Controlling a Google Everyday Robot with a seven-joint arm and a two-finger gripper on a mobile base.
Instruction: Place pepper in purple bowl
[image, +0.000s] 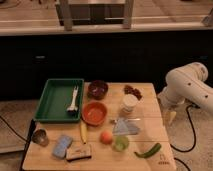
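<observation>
Pepper (148, 151): is laid at the lower right of the frame, near the front edge of the desk (107, 161), not yet grasped.
Gripper (171, 117): is held at the right, off the desk's side; whether released or clenched cannot be told.
Purple bowl (97, 89): is set upper centre, well apart.
Grasp: is best taken across the pepper's narrow width.

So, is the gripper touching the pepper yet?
Apart. The camera view shows the gripper hanging just past the right edge of the table, with a plain gap between it and the pepper lying near the front edge.
</observation>
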